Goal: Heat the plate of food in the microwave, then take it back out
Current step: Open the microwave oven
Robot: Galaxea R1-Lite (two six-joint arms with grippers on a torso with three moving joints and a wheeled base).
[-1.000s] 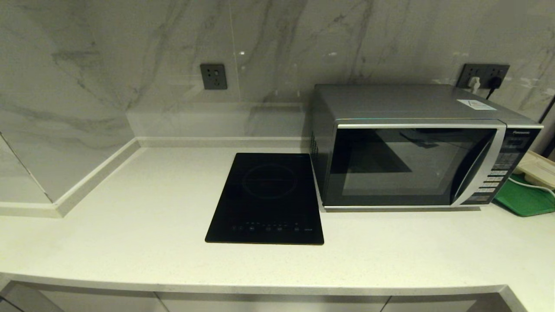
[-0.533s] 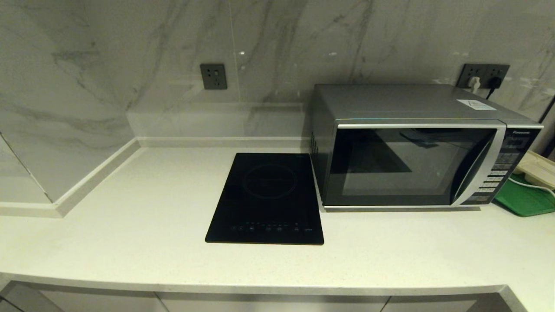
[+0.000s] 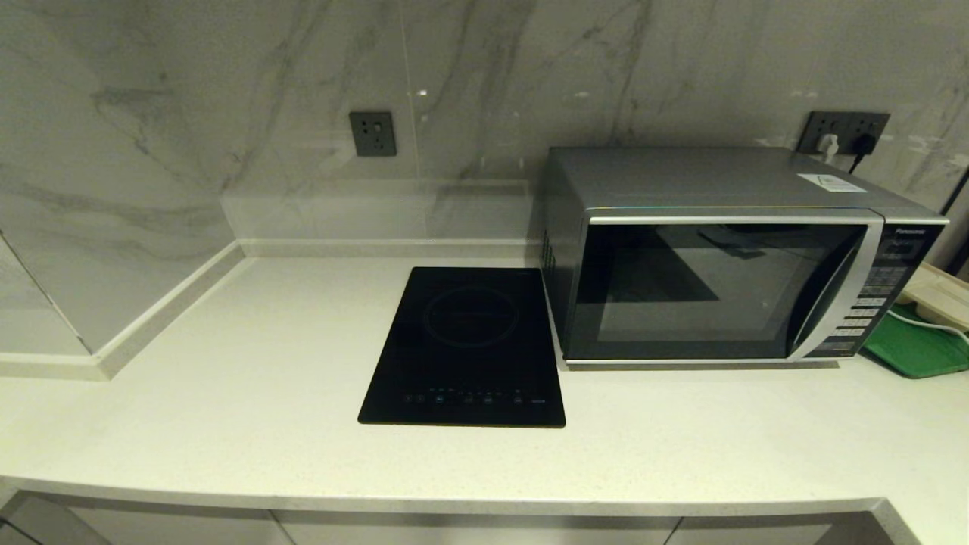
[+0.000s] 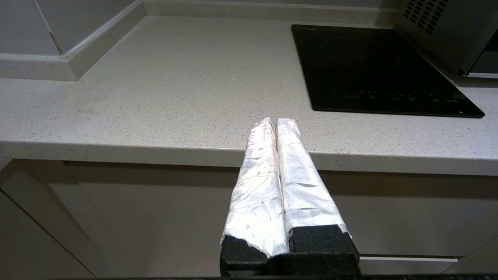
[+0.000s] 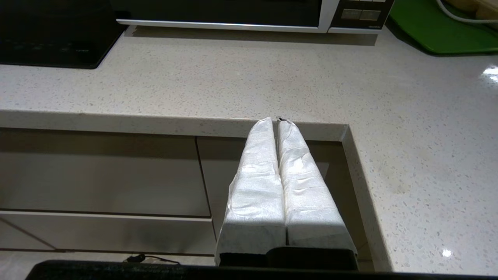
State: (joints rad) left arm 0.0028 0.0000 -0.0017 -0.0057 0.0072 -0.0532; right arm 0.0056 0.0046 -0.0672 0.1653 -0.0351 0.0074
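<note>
The silver-grey microwave point(image 3: 727, 253) stands on the counter at the right, its dark glass door closed; its lower front edge point(image 5: 233, 17) shows in the right wrist view. The plate of food is out of view. My left gripper point(image 4: 275, 122) hangs shut and empty in front of the counter edge, left of the cooktop. My right gripper point(image 5: 275, 121) is shut and empty too, held before the counter's front edge below the microwave. Neither arm shows in the head view.
A flat black glass cooktop point(image 3: 465, 344) lies left of the microwave. A green tray point(image 3: 920, 344) with a pale object and white cable sits at the far right. Marble walls close the back and left; drawers point(image 5: 101, 175) lie under the counter.
</note>
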